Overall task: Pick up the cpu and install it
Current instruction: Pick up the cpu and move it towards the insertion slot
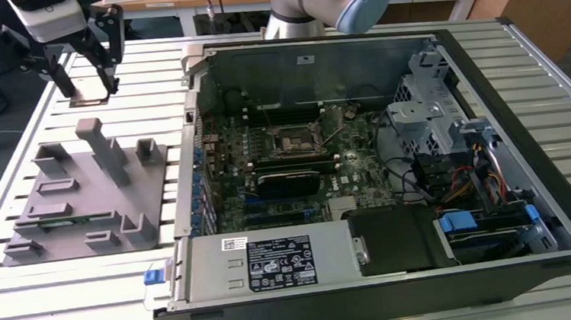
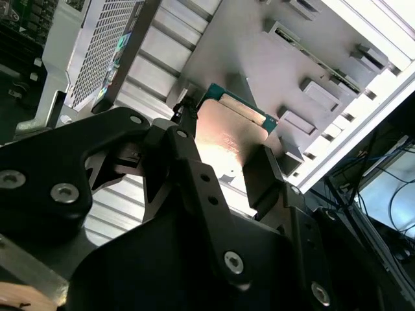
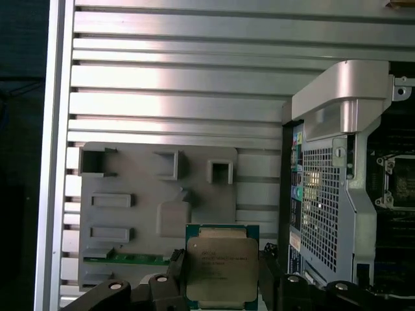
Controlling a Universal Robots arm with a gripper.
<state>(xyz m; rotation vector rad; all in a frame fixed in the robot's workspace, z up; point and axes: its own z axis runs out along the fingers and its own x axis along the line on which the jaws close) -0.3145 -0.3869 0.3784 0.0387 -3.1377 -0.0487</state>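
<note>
The cpu [image 3: 222,269], a small square chip with a silver top plate and a green rim, hangs in the air clamped edge to edge between the two black fingers [image 3: 174,267]. My gripper [image 1: 87,85] is shut on it, raised above the slatted table at the exterior view's left, beyond the grey holder plate [image 1: 84,191] and left of the open computer case [image 1: 367,161]. In the second wrist view the cpu [image 2: 228,137] shows tilted between the fingers [image 2: 261,175]. The black socket frame [image 1: 292,140] sits mid-motherboard inside the case.
The grey holder plate [image 3: 149,207] has raised blocks and posts, with a green memory stick [image 1: 66,219] lying in a slot. The case wall [image 1: 193,121] stands between gripper and motherboard. Drive cages and cables [image 1: 449,162] crowd the case's right side.
</note>
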